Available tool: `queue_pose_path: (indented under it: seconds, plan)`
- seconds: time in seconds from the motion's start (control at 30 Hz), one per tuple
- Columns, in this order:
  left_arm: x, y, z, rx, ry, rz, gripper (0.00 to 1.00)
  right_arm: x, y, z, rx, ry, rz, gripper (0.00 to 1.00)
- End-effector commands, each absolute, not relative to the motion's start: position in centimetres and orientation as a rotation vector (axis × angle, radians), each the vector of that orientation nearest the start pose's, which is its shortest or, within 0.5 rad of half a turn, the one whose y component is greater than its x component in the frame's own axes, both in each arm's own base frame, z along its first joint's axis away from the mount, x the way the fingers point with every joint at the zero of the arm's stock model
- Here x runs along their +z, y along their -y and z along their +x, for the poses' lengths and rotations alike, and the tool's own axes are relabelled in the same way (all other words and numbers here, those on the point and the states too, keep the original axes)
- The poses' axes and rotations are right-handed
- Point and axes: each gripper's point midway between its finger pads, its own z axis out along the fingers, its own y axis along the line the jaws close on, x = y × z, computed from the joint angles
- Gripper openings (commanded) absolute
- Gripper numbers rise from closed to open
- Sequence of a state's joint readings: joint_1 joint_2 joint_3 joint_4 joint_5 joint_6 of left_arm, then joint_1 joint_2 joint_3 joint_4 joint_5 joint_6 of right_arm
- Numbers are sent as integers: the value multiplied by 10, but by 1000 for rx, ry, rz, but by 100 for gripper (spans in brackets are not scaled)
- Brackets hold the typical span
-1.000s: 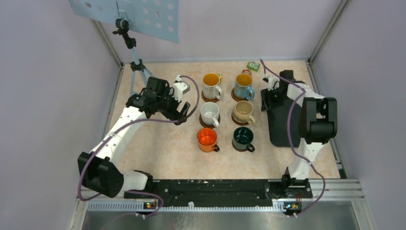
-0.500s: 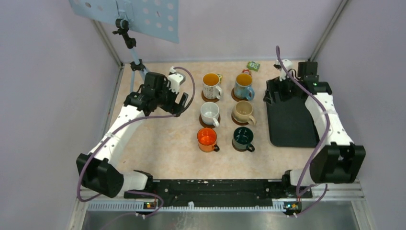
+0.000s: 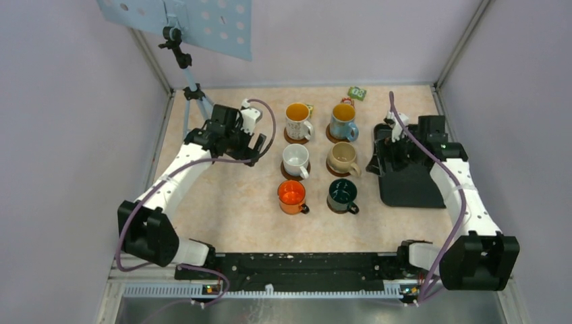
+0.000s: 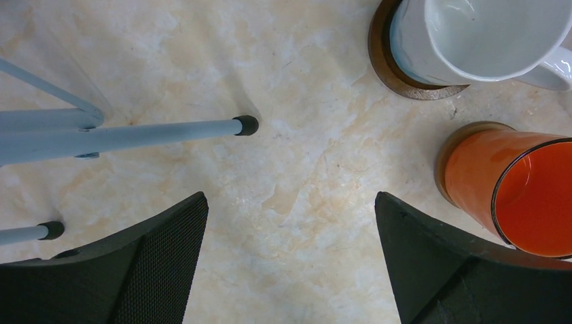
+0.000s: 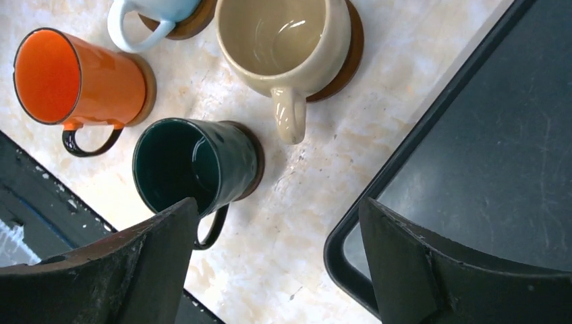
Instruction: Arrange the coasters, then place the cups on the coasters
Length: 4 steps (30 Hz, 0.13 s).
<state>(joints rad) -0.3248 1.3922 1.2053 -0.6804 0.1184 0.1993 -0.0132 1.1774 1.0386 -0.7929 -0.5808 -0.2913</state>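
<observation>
Six cups stand in two columns, each on a brown coaster: white patterned, light blue, plain white, beige, orange, dark green. My left gripper hangs open and empty left of the white cup and the orange cup; bare tabletop lies below my left gripper. My right gripper is open and empty over the tray's left edge. Left of my right gripper are the beige cup and dark green cup.
A black tray lies right of the cups. A tripod stand with a perforated board stands at the back left, its leg close to my left gripper. A small green packet lies at the back edge.
The right arm has swung from the tray's back end forward to the tray's left edge beside the beige cup. The left gripper has drawn back a little from the cups.
</observation>
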Motion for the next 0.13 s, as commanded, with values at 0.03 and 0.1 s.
queue_pose_path:
  seconds: [0.03,0.1]
  plan:
    - [180,120,342,-203,-2306,606,99,196,-90,276,594,-2225,-575,87]
    - [183,118,343,-206,-2298,597,99,199,-90,275,595,-2223,-576,87]
